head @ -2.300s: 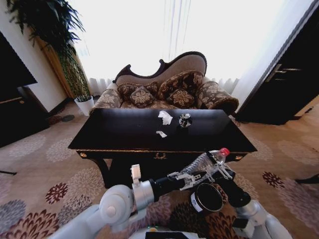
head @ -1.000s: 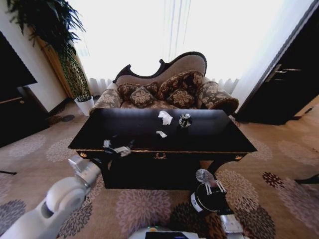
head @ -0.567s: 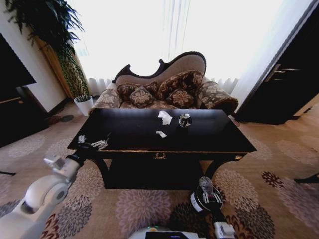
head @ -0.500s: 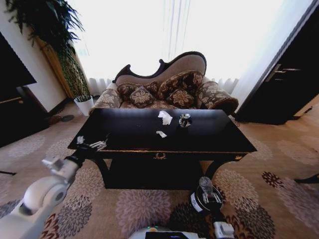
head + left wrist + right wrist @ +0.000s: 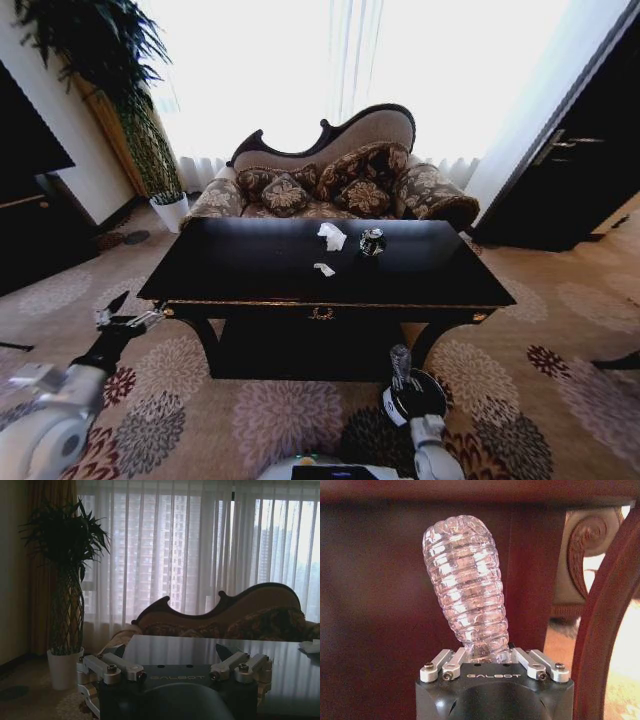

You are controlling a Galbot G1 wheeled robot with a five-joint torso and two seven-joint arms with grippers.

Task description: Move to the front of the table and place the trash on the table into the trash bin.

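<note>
Now your right tool [image 5: 485, 661] grips a ribbed clear plastic bottle [image 5: 465, 585] directly above the trash bin [image 5: 416, 397]; lower it straight before releasing. Left tool [image 5: 128, 318], spread wide, waits beside the worktop [image 5: 250, 262], well left of the bin.

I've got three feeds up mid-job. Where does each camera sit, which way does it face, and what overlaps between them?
Head view: on the head, facing forward and down at the table, trash bin and both arms.
Left wrist view: behind the left gripper, off the table's left end, facing the window.
Right wrist view: behind the right gripper, low before the table front, shut on a clear bottle.
Shared: head and right wrist views show the bottle.
</note>
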